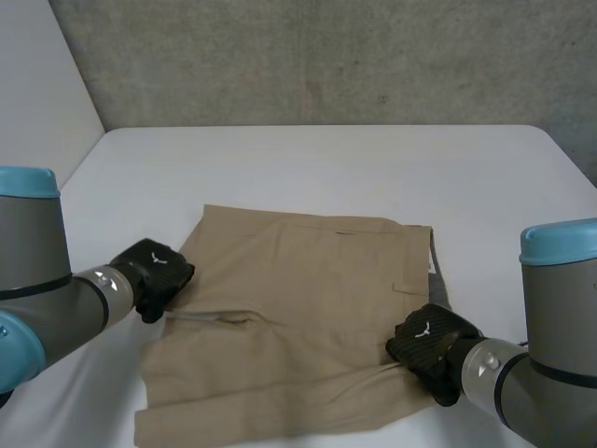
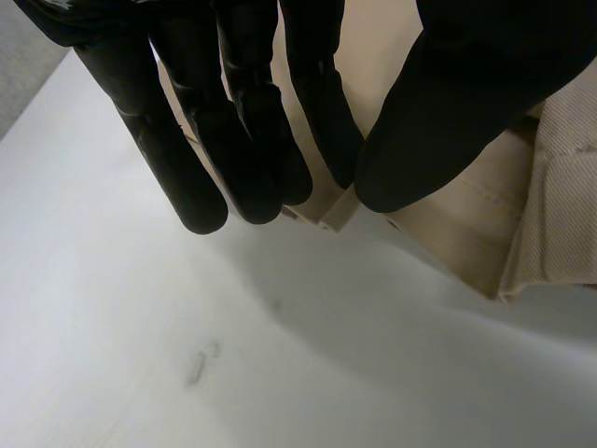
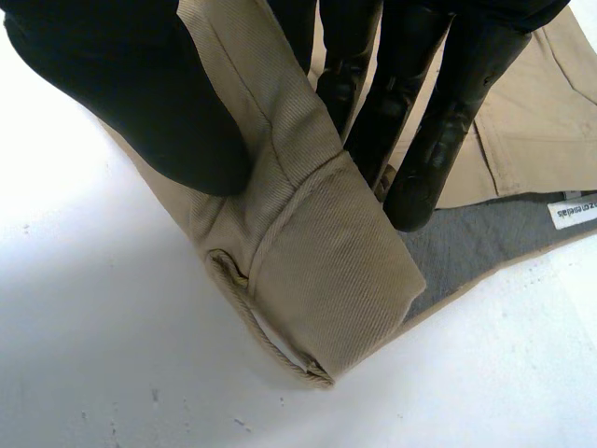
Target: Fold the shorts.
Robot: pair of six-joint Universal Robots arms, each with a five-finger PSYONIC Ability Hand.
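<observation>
Head view: you have the tan shorts (image 1: 298,317) lying mostly flat on the white table (image 1: 326,168), toward its near side. The waist end lies to the robot's right and the legs to its left.

Left robot hand (image 1: 154,275) – it sits at the left edge of the shorts, close to the line where the two legs meet. In the left wrist view its fingers (image 2: 187,159) hang nearly straight, and a hem corner is pinched between them and the thumb (image 2: 438,121). The cloth there is lifted off the table. The angle is poor, so I judge it a leg hem, no more firmly than that.

Right robot hand (image 1: 424,343) – it is at the right edge of the shorts, at the near end of the waist. The right wrist view shows it grasping the waistband: the thumb (image 3: 121,93) presses on the outside and the fingers (image 3: 438,140) on the inside. The band is bunched into a raised fold. Just beside the fingertips you can see the grey lining (image 3: 466,247) turned out, with a white label (image 3: 574,211) on it.
</observation>
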